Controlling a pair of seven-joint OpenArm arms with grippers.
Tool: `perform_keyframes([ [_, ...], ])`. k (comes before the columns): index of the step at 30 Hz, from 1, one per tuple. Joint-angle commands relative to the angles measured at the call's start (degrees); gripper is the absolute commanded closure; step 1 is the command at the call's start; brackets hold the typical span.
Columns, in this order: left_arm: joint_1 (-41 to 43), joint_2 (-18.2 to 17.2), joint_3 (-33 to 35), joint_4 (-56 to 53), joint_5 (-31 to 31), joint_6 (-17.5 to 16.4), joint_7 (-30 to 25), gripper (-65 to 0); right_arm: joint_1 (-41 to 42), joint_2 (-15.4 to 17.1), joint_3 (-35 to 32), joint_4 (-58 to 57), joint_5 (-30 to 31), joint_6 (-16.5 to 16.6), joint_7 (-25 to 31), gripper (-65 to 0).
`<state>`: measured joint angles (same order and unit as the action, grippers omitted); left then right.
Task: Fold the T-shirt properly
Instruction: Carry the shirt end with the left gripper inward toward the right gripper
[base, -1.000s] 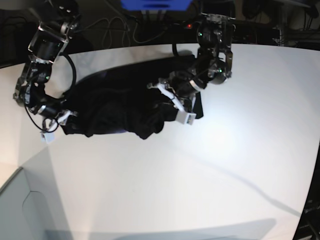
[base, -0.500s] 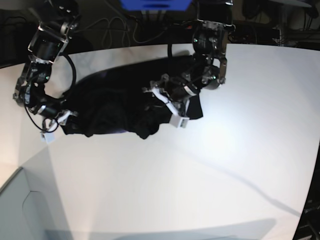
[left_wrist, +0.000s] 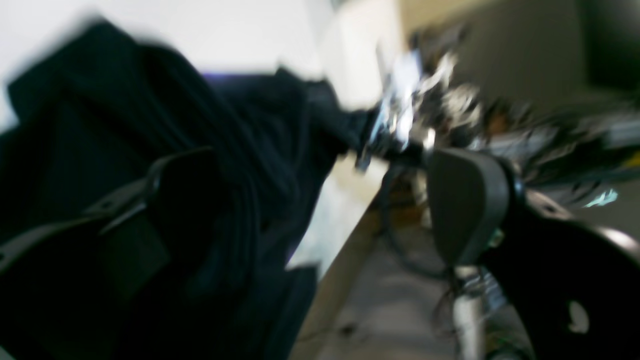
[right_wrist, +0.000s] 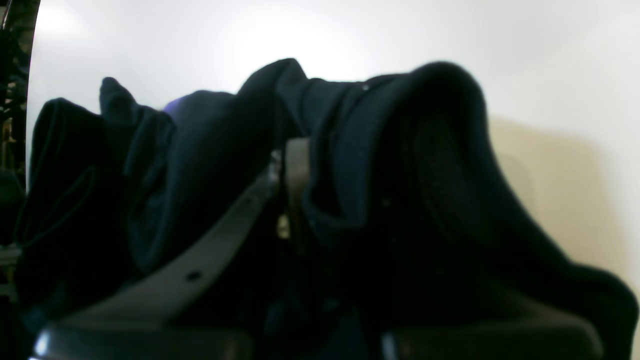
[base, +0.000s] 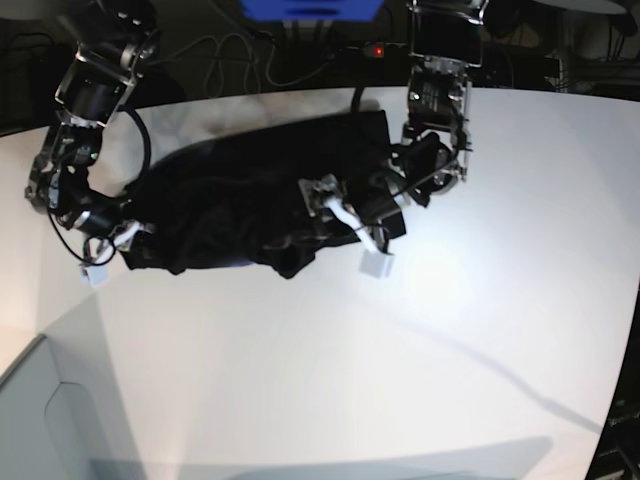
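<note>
No text, label, brand, number or sign can be read in any view. The T-shirt (base: 250, 215) is seen as plain black cloth, and the gear at twelve o'clock beyond the table (base: 480, 330) is too blurred for lettering to be made out.

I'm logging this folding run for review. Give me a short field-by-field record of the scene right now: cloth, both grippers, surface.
garment: black T-shirt, crumpled in a long heap, not folded
surface: white table
left gripper: jaws spread wide over the shirt's right end in the base view, no cloth between them
right gripper: closed on the shirt's edge at the heap's left end in the base view
print: a purple patch shows among the folds
left wrist view: blurred, detail unclear
</note>
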<state>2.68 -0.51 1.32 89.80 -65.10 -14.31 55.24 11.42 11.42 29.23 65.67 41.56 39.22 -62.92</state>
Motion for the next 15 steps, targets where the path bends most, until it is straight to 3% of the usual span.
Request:
perform_keyframes([
  [1,-0.3,0.5,0.2,-1.0,-3.3,-0.3,1.8,-64.5,1.2,0.8,0.3,1.0,1.3,0.8,0.8,-4.1],
  [8,-4.3,0.8,0.4,-12.1,-13.3,-0.3,10.6,-64.5,1.4,0.7,0.2,0.9,1.3,0.8,0.8,-4.1],
  [15,-4.7,-1.1,-0.2,-9.5,-14.6,-0.3,11.4,-64.5,1.2,0.6,0.2,0.9,1.3,0.8,0.8,-4.1],
])
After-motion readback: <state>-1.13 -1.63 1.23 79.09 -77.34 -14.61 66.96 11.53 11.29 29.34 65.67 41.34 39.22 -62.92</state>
